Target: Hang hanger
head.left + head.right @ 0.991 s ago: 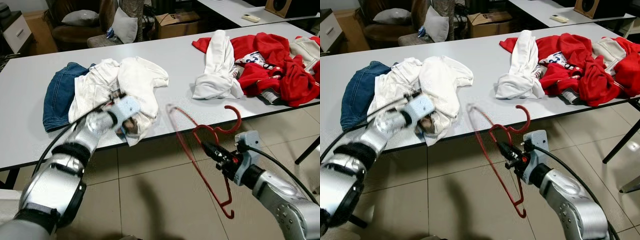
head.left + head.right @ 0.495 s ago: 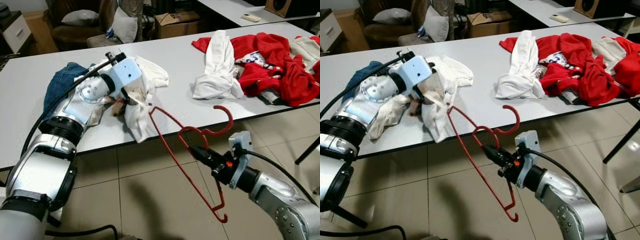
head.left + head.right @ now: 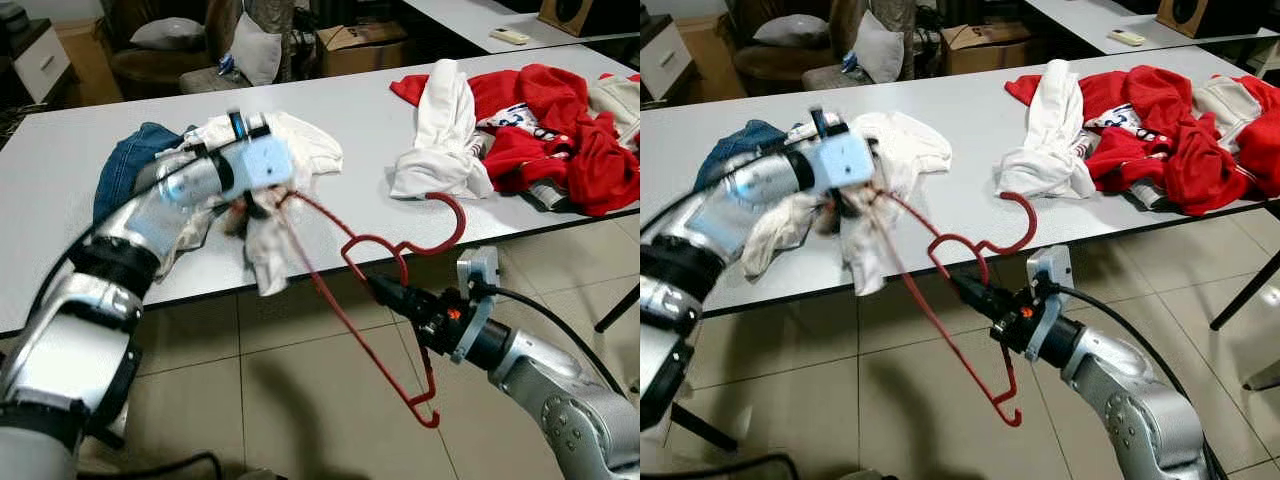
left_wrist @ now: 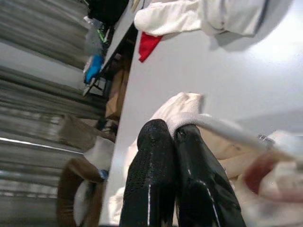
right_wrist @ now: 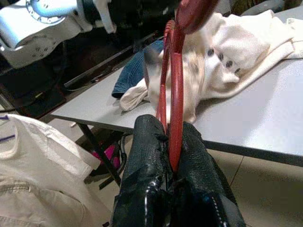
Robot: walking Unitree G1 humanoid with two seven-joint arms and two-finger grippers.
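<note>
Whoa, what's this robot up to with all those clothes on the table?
It is putting a garment on a hanger. The right gripper is shut on a red wire clothes hanger, held out in front of the long white table. The left gripper pinches a cream-white shirt at the table's edge, and the hanger's far tip reaches the lifted cloth. A blue denim piece and a red-and-white clothes pile lie on the table.

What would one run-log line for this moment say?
left gripper: shut on white garment | right gripper: shut on red hanger | hanger tip at garment
</note>
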